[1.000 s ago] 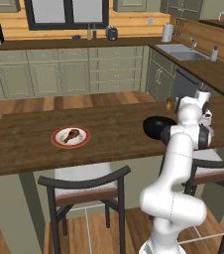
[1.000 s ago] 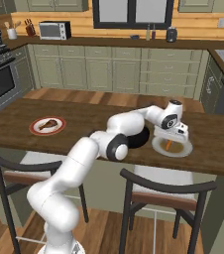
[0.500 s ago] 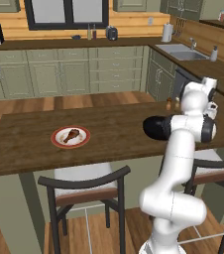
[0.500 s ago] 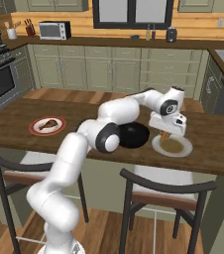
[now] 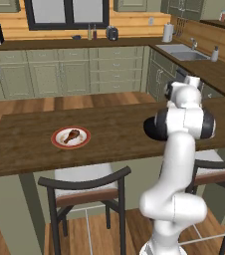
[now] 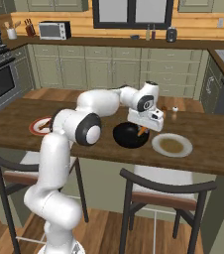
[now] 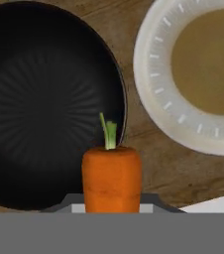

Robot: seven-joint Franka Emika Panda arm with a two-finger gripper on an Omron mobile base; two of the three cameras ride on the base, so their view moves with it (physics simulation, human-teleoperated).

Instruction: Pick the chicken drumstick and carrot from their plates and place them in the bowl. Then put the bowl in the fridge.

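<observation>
A robot arm holds a carrot point(image 7: 111, 176) above the rim of a black bowl point(image 7: 39, 106) on a wooden kitchen counter point(image 6: 208, 144).

From left to right: a cream plate with a red patterned rim point(image 5: 59, 143) carries the chicken drumstick point(image 5: 71, 135); near the middle of the counter the black bowl shows a bare dark inside; the gripper point(image 6: 142, 130), clamped on the carrot with its green stub pointing away from the hand, hangs over the bowl's right edge; just beside the bowl, apart from it, the pale whitish plate point(image 7: 156, 79) lies bare around its tan centre.
</observation>
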